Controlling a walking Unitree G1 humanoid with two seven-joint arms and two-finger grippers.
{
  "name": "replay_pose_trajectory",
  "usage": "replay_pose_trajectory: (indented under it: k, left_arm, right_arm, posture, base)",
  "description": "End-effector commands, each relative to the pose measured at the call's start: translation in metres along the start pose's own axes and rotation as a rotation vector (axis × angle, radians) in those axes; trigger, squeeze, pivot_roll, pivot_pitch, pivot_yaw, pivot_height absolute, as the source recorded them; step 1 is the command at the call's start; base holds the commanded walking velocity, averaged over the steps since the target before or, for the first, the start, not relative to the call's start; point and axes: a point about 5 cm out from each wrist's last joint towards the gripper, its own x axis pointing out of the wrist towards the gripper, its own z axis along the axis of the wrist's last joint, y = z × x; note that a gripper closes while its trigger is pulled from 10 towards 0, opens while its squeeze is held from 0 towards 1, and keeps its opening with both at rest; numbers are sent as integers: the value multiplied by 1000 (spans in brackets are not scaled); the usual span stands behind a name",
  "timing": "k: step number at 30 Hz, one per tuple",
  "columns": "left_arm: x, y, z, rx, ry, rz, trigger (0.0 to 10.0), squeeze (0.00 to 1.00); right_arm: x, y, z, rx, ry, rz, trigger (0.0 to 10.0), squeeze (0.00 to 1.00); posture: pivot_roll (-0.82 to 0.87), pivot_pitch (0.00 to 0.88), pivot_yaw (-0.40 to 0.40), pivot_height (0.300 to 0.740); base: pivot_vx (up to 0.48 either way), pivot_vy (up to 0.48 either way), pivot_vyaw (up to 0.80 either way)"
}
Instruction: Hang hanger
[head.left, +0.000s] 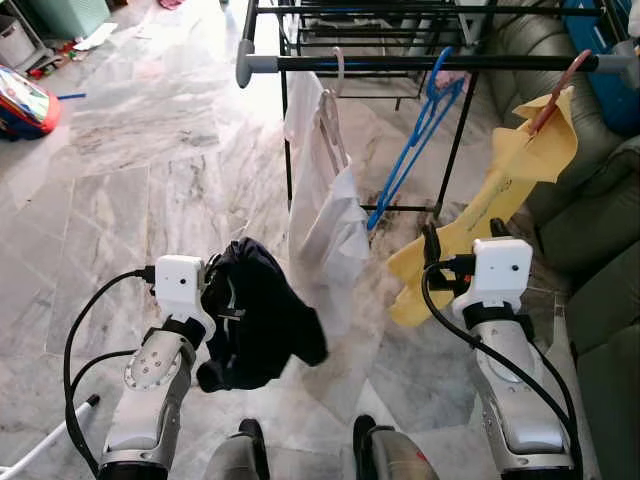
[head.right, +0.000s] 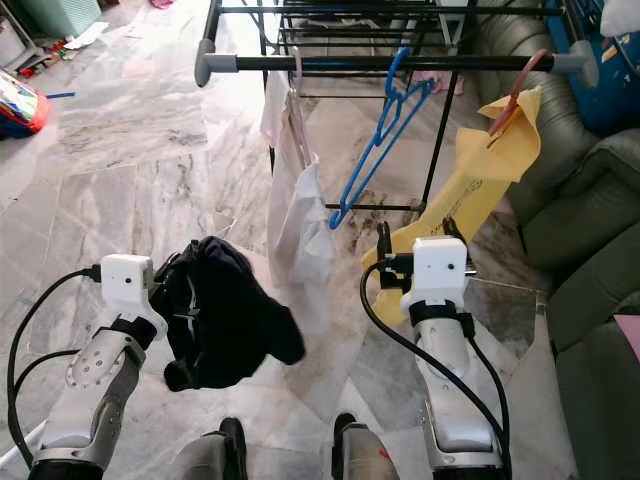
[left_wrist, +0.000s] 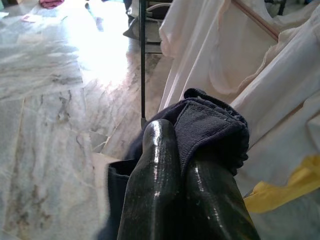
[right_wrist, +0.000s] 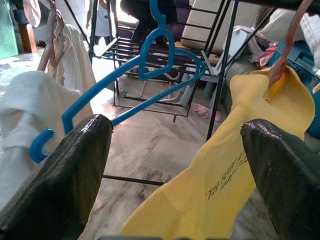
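A: Where do we stand with the hanger?

B: We see one blue hanger (head.left: 420, 125) already hooked on the front rail (head.left: 430, 63) of the drying rack, near the rail's middle, tilted and bare. Our left gripper (left_wrist: 182, 175) is clamped shut on a dark garment (head.left: 255, 315), which droops below it over the marble floor (head.left: 130, 170), well short of the rail. Our right gripper (right_wrist: 175, 165) is spread wide with nothing in it, pointed between the blue hanger and the yellow garment (head.left: 500, 200).

A: What could go wrong from here?

B: We judge the dark garment the main risk: it is bunched in the fingers, so it could slip or catch on the white garment (head.left: 325, 195) just beside it as we lift. The blue hanger hangs crooked on its hook; a nudge from our wide right fingers might knock it off the rail. The yellow garment is near that gripper and could snag.

A: And the count?

B: Along that rail: one blue hanger, one white garment on a pale hanger towards the left end, one yellow garment on a pinkish hanger (head.left: 560, 85) at the right end. Three hangers, three garments with ours, two grippers.
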Motion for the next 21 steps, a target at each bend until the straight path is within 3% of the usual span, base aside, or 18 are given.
replay_pose_trajectory:
  k: [1,7,13,21]
  left_arm:
    - [7,-4,3,-14,-30,8,10000,0]
    - [22,-23,6,-31,-36,-42,10000,0]
    - [29,-31,0,-19,-20,-72,10000,0]
    - [36,-39,-9,-29,2,-94,10000,0]
  right_arm:
    - [1,-1,1,-15,11,13,10000,0]
    - [2,-7,-3,2,45,18,10000,0]
    - [-7,-16,-20,26,131,-6,10000,0]
    - [-20,-18,-38,40,215,-35,10000,0]
  posture:
    - [-144,110,16,740]
    - [-156,59,31,740]
    - [-167,6,36,740]
    - [-175,0,7,740]
  base:
    - [0,0,0]
    - [0,0,0]
    - [0,0,0]
    - [0,0,0]
